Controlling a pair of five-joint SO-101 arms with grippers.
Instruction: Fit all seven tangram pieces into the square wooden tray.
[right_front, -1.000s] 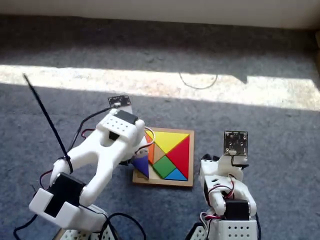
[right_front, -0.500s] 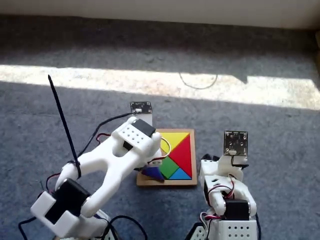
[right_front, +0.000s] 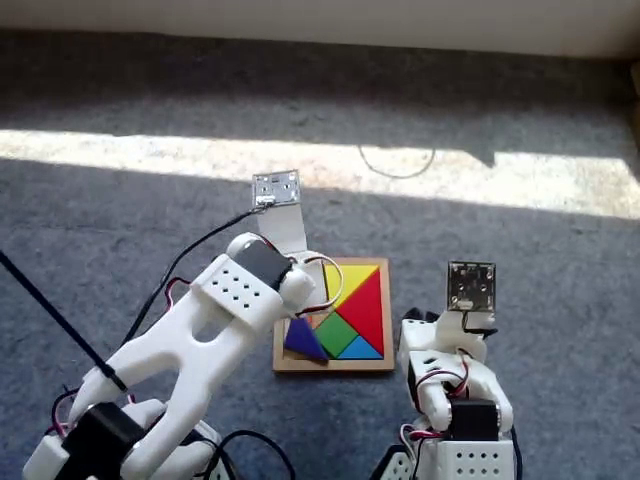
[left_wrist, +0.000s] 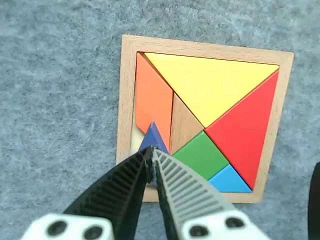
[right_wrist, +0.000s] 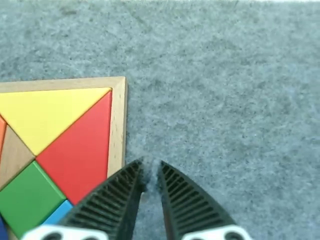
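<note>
Left arm has swung rightward; its pincer (left_wrist: 151, 152), tips together, hovers above the blue triangle (right_front: 303, 340) at the tray's (right_front: 345, 365) lower-left corner. Right pincer (right_wrist: 151, 172), nearly closed, hangs over carpet (right_wrist: 225, 100).

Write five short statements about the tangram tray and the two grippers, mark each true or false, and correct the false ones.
1. The left gripper is shut above the dark blue triangle at a corner of the tray. True.
2. The green square lies on the carpet outside the tray. False: it lies in the tray, next to the red triangle.
3. The right gripper hangs over the carpet beside the tray. True.
4. The yellow triangle is the smallest piece in the tray. False: it is one of the two largest.
5. The right gripper holds the red triangle. False: that piece lies flat in the tray.
</note>
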